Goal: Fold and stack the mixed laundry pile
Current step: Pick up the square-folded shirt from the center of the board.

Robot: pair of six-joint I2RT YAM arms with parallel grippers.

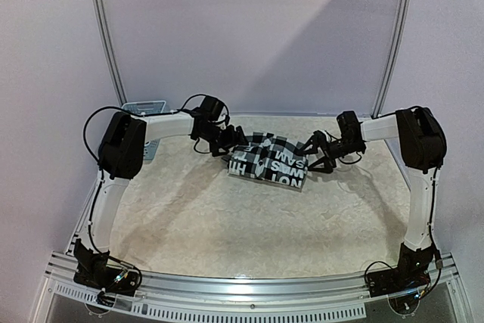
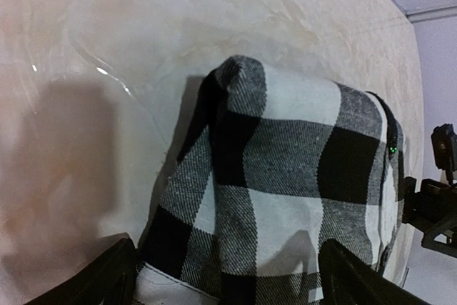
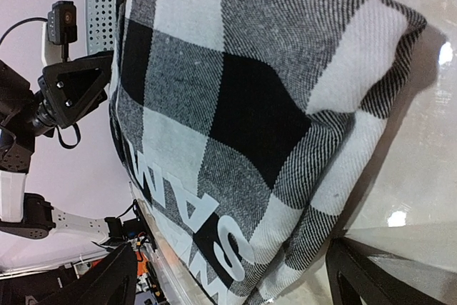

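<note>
The left claw [image 1: 229,144] is spread wide and released. The near end of the folded black-and-white checked shirt [image 1: 268,160] lies between and ahead of its fingers [image 2: 114,276], flat on the table [image 1: 227,217]. At the shirt's other end, the right claw [image 1: 312,152] is likewise released, with the cloth just ahead of its fingers [image 3: 357,276].

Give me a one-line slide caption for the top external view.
Left gripper and right gripper, jaws open, flank the folded checked shirt on the table.
</note>
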